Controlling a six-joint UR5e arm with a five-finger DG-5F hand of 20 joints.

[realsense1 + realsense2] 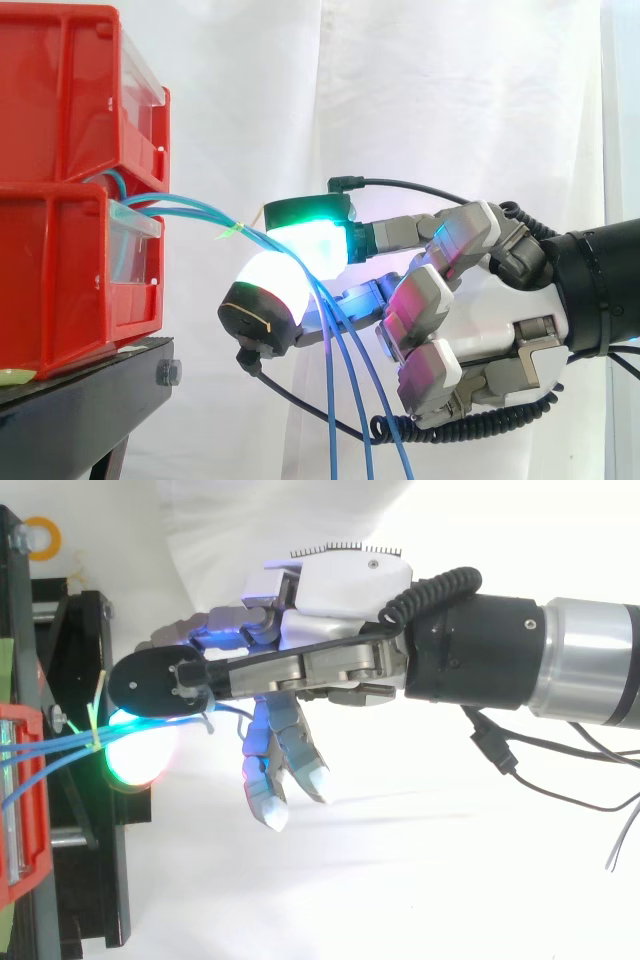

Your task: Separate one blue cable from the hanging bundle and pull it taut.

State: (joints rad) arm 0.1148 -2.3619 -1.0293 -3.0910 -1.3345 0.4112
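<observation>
Step in hand: the grasp. The hand [525, 300] reaches in level from the right. Two of its fingertips are closed on the blue cables [205, 214], with the green-glowing pad [310, 235] on top and the white-glowing pad [270, 285] beneath. The other fingers are curled off to the side, holding nothing. Whether the pinch takes one strand or several cannot be told.

The cables leave the front of the lower red bin [60, 280], pass a yellow-green tie [232, 232], run between the pads, then hang slack below the hand.

Next move, as a judgement: draw back from the bin until one strand straightens. The tie sits just beside the pads, so the strands will likely resist parting there.

Containers: two red bins stacked on a black stand [80, 400]. The lower one feeds the cables out beside its clear front panel — its inside is hidden. The upper bin [60, 90] shows no contents from here.
</observation>
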